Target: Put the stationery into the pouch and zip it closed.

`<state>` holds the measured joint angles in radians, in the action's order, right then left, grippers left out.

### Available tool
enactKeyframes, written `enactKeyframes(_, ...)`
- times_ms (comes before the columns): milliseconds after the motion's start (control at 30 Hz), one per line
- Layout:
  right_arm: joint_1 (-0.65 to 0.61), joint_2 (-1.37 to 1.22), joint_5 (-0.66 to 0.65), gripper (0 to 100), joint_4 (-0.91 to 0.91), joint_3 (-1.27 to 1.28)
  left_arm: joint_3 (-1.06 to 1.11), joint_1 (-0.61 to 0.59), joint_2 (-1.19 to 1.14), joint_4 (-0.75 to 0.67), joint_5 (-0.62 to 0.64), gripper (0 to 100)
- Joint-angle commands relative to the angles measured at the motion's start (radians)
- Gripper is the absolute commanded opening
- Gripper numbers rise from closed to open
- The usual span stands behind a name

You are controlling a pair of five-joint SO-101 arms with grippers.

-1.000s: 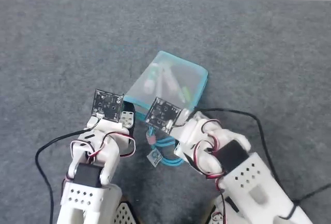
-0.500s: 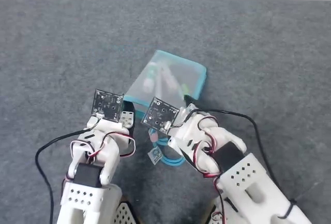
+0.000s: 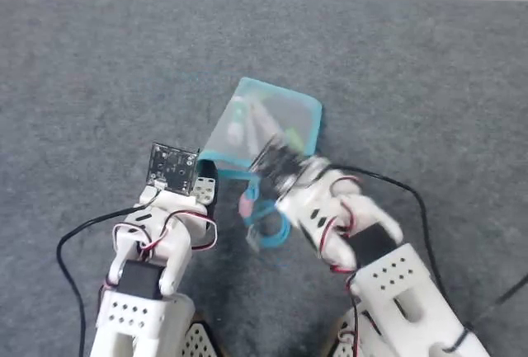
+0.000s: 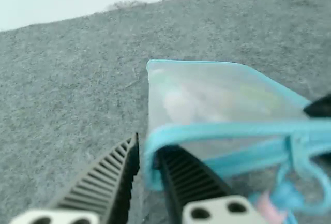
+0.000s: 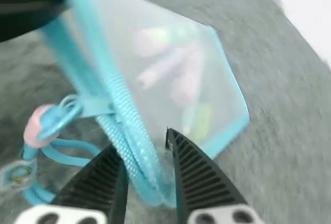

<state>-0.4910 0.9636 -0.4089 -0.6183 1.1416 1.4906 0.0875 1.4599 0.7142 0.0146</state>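
The blue zipper edge (image 4: 227,131) is being pinched at its end by the narrowly closed left hand (image 4: 147,149), and farther along by the closed right hand (image 5: 144,144). Beyond, the pouch (image 3: 276,122), stationery (image 3: 237,132) inside, is being rested on the grey tabletop (image 3: 99,68).

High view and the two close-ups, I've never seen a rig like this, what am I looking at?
These are two small white robot arms at a grey felt-covered table. The high view looks down from a fixed camera. Each close-up comes from a camera on one arm's wrist. A see-through pouch with blue trim lies there, with stationery inside. The left gripper pinches one corner of its zipper edge. The right gripper has that zipper edge between its fingers farther along.
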Motion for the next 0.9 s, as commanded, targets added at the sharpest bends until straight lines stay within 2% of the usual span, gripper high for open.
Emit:
enactKeyframes(0, 0.15, -0.047, 0.071, 0.6, -0.035, -0.107, -0.059, -0.008, 0.018, -0.005, 0.012, 12)
enactKeyframes(167, 0.159, -0.232, 0.084, 0.6, -0.085, -0.23, -0.065, -0.006, 0.018, -0.003, 0.012, 14)
enactKeyframes(267, 0.162, -0.328, 0.138, 0.6, -0.084, -0.299, -0.064, 0.028, 0.018, 0.011, 0.012, 14)
enactKeyframes(533, 0.162, -0.437, 0.173, 0.6, -0.09, -0.368, -0.091, 0.292, 0.02, 0.169, -0.078, 14)
enactKeyframes(700, 0.154, -0.433, 0.173, 0.6, -0.119, -0.37, -0.094, 0.265, 0.018, 0.147, -0.074, 15)
enactKeyframes(867, 0.105, -0.432, 0.175, 0.6, -0.168, -0.371, -0.093, 0.258, 0.018, 0.144, -0.072, 29)
